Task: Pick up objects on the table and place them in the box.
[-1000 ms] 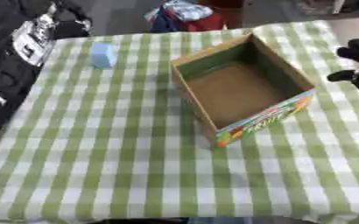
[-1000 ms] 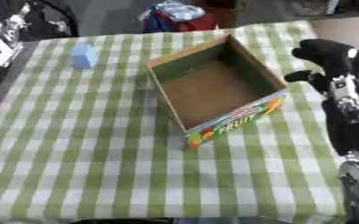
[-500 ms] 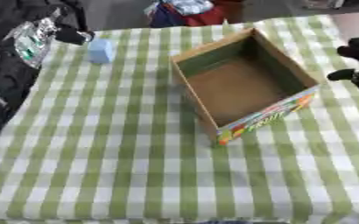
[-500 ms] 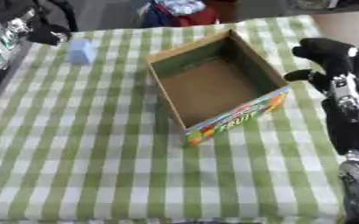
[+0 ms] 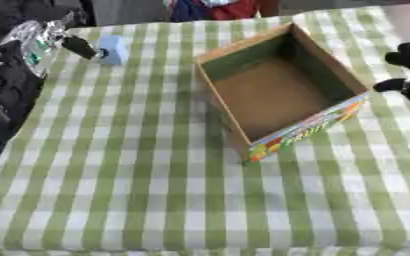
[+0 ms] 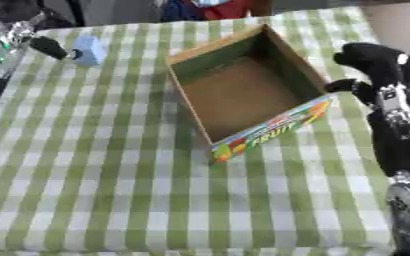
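A green and white checked cloth [image 5: 138, 165] covers the table. Behind its far edge sits something red and blue [image 5: 215, 7].

We see the open cardboard box [image 5: 278, 92] standing on the table [image 5: 138, 190], right of centre and turned askew. A small block [image 5: 114, 49] lies well apart from it, near the far left corner. Our left hand [image 5: 79, 47] is beside the block on its left; our right hand [image 6: 379, 70] is just right of the box.
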Controlling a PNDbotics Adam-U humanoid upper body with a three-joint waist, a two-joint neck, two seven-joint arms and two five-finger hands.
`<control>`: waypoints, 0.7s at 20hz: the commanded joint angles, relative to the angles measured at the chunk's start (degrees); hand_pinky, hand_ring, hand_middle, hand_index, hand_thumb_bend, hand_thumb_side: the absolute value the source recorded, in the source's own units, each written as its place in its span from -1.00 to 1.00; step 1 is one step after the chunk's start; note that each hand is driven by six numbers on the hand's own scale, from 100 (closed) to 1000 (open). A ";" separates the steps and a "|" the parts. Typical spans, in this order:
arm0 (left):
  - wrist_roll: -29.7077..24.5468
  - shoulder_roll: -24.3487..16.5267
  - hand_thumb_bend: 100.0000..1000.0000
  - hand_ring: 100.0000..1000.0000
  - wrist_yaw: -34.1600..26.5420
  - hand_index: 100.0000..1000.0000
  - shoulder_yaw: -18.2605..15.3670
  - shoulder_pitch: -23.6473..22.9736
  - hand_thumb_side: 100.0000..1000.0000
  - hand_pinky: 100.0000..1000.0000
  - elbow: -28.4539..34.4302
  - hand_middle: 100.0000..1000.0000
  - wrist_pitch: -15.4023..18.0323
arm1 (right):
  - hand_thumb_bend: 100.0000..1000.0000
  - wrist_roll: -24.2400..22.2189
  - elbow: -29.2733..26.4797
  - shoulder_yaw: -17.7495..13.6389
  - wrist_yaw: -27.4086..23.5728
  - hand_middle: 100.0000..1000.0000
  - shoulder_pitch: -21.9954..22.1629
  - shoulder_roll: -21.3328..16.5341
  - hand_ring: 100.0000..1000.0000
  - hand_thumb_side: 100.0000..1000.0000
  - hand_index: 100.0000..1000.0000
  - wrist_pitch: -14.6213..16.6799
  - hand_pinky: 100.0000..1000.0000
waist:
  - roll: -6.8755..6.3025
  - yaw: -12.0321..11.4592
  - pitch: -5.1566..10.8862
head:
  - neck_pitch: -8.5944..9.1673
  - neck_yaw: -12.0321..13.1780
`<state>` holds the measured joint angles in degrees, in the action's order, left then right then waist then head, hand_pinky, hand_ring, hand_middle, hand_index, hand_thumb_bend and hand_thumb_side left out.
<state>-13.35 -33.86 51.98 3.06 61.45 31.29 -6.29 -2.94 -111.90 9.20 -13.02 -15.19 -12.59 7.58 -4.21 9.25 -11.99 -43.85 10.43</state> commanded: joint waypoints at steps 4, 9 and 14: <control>-2.16 -0.45 -0.18 0.76 6.23 0.87 -2.53 0.77 -0.57 0.69 1.57 0.73 0.00 | -1.00 0.23 -0.73 -0.35 0.44 0.41 -0.95 0.11 0.56 0.02 0.39 0.18 0.12 | 0.01 0.13 0.17 | -0.27 -0.10; -3.27 0.31 -0.25 0.76 11.27 0.88 -4.90 0.69 -0.50 0.69 2.03 0.73 -0.28 | -1.00 0.26 -0.70 -0.39 0.51 0.41 -1.04 0.25 0.56 0.02 0.38 0.18 0.12 | 0.00 0.29 -0.44 | -0.27 -0.23; -1.41 0.68 -0.29 0.74 13.32 0.86 -6.69 0.82 -0.51 0.68 3.75 0.70 0.81 | -1.00 0.25 -0.63 -0.41 0.63 0.41 -1.13 0.44 0.56 0.02 0.38 0.18 0.12 | -0.17 0.58 -1.22 | -0.27 -0.07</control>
<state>-15.36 -32.08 64.67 -2.83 61.11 33.57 -5.78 -2.75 -111.89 9.19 -12.76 -15.62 -11.99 7.75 -4.50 9.88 -14.15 -43.85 10.39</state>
